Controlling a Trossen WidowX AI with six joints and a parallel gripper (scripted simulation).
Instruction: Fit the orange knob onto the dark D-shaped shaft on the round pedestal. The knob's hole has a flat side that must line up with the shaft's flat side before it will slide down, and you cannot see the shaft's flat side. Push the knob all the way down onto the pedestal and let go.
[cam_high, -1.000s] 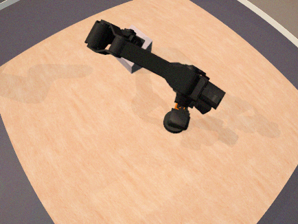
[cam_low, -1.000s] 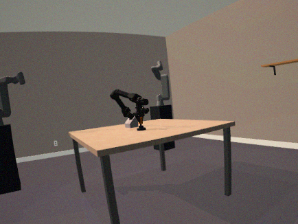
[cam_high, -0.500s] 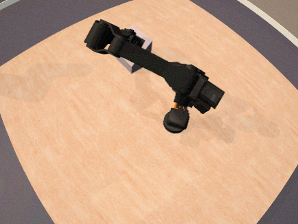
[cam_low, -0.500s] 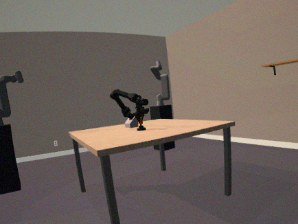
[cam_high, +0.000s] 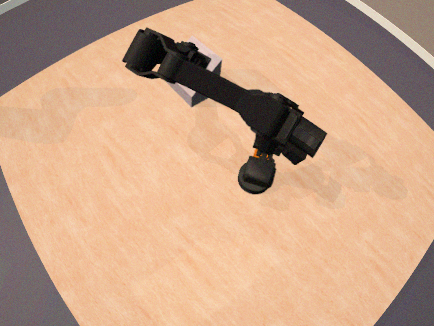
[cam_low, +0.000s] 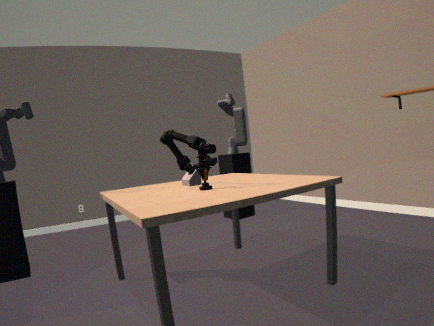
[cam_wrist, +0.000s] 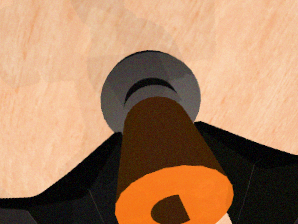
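Observation:
The orange knob (cam_low: 205, 175) (cam_wrist: 159, 145) is upright between the fingers of my gripper (cam_wrist: 158, 134), which is shut on it. In the top view only slivers of orange show beside the fingers. The knob's top face, with a D-shaped opening, faces the wrist camera. The round dark pedestal (cam_high: 248, 186) (cam_low: 205, 188) (cam_wrist: 114, 100) stands on the table under the knob. In the exterior view a short dark part shows between the knob's lower end and the pedestal's base. The shaft's tip is hidden, so I cannot tell how far it is inside the knob.
A pale grey block (cam_high: 192, 97) (cam_low: 189, 180) sits on the wooden table (cam_high: 150, 240) (cam_low: 150, 202), partly under the arm in the top view. The arm reaches over the table to the pedestal. Other robot arms stand on dark stands beyond the table.

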